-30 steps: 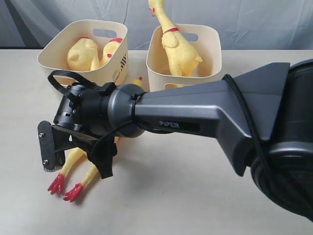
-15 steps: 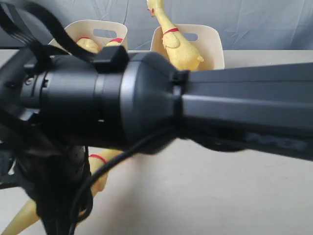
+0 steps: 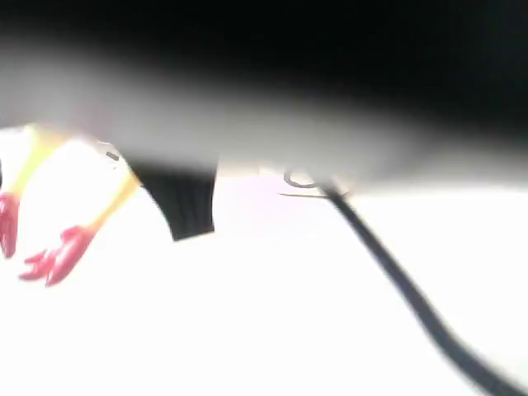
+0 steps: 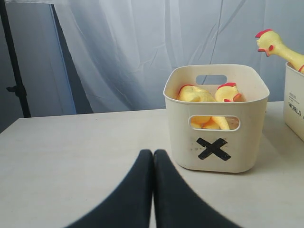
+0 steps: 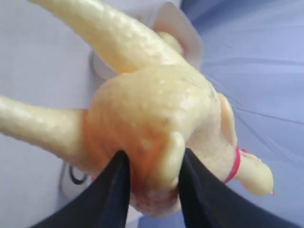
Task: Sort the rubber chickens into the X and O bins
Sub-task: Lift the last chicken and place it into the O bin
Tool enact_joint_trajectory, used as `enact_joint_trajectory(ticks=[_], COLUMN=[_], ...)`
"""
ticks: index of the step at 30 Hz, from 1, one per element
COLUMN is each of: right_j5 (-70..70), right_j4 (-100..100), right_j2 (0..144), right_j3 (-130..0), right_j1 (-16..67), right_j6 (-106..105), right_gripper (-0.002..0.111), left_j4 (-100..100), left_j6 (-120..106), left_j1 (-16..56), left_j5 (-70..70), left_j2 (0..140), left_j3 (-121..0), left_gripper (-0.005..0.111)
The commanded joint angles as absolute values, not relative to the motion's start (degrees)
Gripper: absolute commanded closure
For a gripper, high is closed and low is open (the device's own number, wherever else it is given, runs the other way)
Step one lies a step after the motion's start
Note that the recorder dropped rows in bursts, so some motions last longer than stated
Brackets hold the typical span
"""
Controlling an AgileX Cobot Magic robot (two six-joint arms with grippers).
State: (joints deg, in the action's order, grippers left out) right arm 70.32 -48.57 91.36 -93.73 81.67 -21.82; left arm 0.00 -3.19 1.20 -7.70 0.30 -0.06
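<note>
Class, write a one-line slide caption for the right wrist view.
Right gripper pinching a yellow rubber chicken by its body, red neck ring visible.

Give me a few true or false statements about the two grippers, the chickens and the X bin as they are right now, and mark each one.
1. The right gripper is shut on a chicken, gripping its body. True.
2. The left gripper holds a chicken too. False: it is shut with nothing in it, above the table.
3. The X bin is empty. False: yellow chickens lie inside it.
4. The exterior view shows both bins clearly. False: a dark blur covers most of it; only red feet show.
5. A chicken head shows beside the X bin, higher than its rim. True.
</note>
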Motion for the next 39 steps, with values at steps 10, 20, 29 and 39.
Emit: enact_joint_trajectory(ticks=[10,20,29,39], right_j5=[60.2,63.94,63.65,60.7], right_j4=[-67.2,-93.44,-95.91,-78.05], right_j2=[104.16,115.98,119.68,119.68], right_j3=[-87.41,-87.17,-87.17,-87.17], right_j1=[57.57,47.78,42.37,42.37], right_j6=[-16.24,2.92,1.86,-10.43], right_gripper=[0.109,0.109,0.109,0.062], left_j4=[-0.39,-0.39,-0.39,-0.39], left_j6=[-3.2,-3.2,-3.2,-3.2], left_j1=[1.21,1.21,1.21,1.21], left_j5=[-7.68,-7.68,-7.68,-7.68], left_j2=[0.0,0.0,0.0,0.0], left_j3=[0.0,0.0,0.0,0.0], left_gripper=[0.107,0.107,0.107,0.107])
